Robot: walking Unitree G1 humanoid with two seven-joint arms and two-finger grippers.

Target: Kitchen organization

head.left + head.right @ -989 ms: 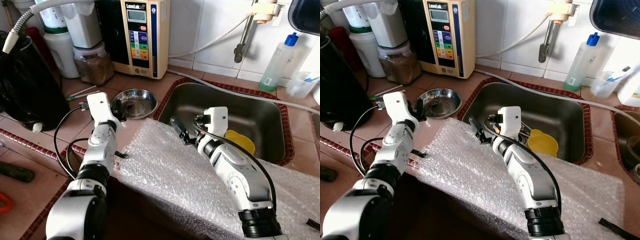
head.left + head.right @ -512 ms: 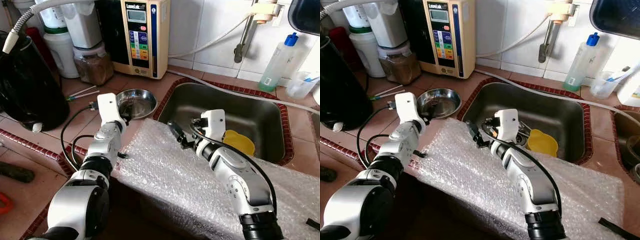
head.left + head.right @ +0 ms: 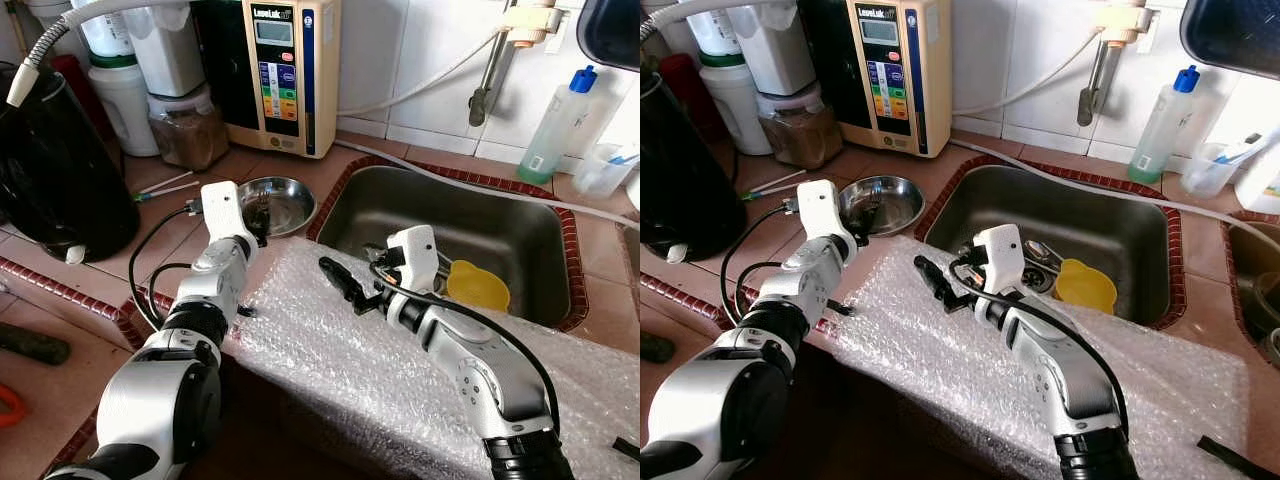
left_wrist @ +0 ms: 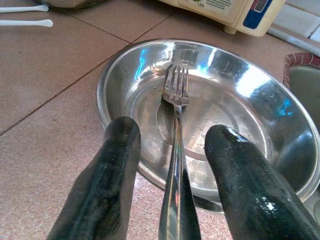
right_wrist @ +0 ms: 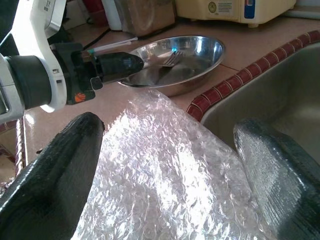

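A shiny steel bowl (image 3: 285,200) sits on the tiled counter, left of the sink (image 3: 520,225). A steel fork (image 4: 176,100) lies with its tines inside the bowl and its handle over the near rim. My left gripper (image 4: 172,129) is at that rim, open, one finger on each side of the handle without pinching it. My right gripper (image 5: 167,130) is open wide with nothing in it. It hovers low over a sheet of bubble wrap (image 3: 380,360), near the sink's left edge (image 3: 345,283).
A water-filter unit (image 3: 285,70), jars (image 3: 185,125) and a big black vessel (image 3: 50,170) stand behind and left of the bowl. Two white sticks (image 3: 165,185) lie on the counter. A yellow scoop (image 3: 477,283) rests in the sink; a detergent bottle (image 3: 555,120) stands behind it.
My left gripper has moved right to the bowl's rim. My right gripper has swung left, away from the sink and out over the bubble wrap.
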